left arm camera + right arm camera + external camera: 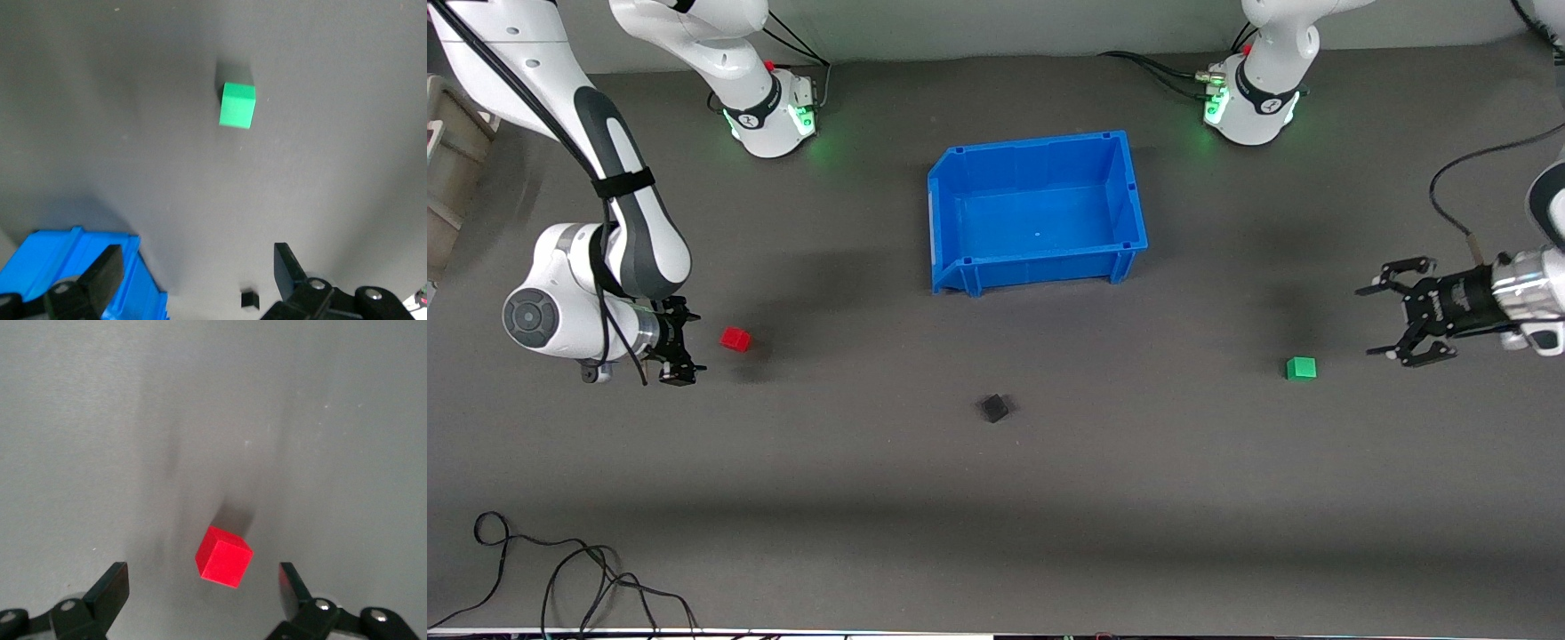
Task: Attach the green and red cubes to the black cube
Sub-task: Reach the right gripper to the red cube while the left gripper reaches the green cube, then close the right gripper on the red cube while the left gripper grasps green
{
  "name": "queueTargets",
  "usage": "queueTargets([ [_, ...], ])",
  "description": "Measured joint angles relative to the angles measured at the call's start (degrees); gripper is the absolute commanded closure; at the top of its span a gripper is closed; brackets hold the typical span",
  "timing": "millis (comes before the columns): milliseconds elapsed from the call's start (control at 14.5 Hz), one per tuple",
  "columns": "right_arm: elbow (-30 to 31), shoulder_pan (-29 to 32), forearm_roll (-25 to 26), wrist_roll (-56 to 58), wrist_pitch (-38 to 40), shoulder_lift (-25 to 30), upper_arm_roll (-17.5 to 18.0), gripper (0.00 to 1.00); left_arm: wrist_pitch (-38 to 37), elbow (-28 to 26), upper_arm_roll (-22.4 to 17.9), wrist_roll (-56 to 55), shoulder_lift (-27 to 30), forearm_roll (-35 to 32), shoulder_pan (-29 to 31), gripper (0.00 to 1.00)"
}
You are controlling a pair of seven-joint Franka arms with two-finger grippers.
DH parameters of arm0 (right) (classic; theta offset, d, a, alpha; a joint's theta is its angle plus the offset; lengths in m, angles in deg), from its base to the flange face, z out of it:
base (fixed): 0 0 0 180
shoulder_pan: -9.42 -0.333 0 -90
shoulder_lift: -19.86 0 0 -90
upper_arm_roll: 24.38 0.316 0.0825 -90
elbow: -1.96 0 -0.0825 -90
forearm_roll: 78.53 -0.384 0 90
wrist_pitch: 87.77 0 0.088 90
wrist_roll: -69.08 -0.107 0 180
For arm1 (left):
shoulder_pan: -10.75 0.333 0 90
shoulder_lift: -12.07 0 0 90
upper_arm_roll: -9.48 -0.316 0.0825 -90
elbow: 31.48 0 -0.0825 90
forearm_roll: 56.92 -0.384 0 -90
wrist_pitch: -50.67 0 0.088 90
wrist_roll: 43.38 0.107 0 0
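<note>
Robot lab: twin arms, grey mat

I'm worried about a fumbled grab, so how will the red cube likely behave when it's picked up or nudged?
The red cube has flat faces and sharp edges, so it probably slides rather than rolls. It looks solid and matte, likely stiff and not slippery. Being tiny, it may skid or twist if the open right pincer touches one side first.

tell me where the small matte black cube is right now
In the front view the small matte black cube lies on the grey mat, nearer the camera than the blue plastic bin, about midway between the red cube and green cube.
</note>
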Motion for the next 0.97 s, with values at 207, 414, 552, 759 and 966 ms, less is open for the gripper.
queueTargets([
  [207, 1.1, 0.0, -1.5, -1.5, 0.0, -0.9, 0.0, 0.0, 6.2, -2.3, 0.0, 5.6, -3.8, 4.2, 0.0, 0.0],
  [414, 1.8, -0.2, -1.9, -1.9, -0.8, -3.6, 0.1, 0.02, 10.8, -3.1, 0.1, 9.7, -7.5, 7.4, 0.1, 0.0],
  [552, 1.9, -0.3, -2.3, -2.0, -2.0, -5.6, 0.1, 0.13, 13.3, -3.5, 0.2, 12.9, -9.7, 9.5, 0.0, 0.0],
  [759, 1.8, -0.3, -4.3, -2.1, -2.7, -7.4, 1.0, 0.18, 17.9, -5.3, 0.7, 18.4, -12.0, 13.0, 0.0, 0.0],
  [966, 1.5, -0.5, -4.3, -2.1, -3.0, -7.4, 1.5, 0.24, 20.2, -6.0, 0.8, 23.0, -14.0, 15.2, 0.0, 0.0],
])
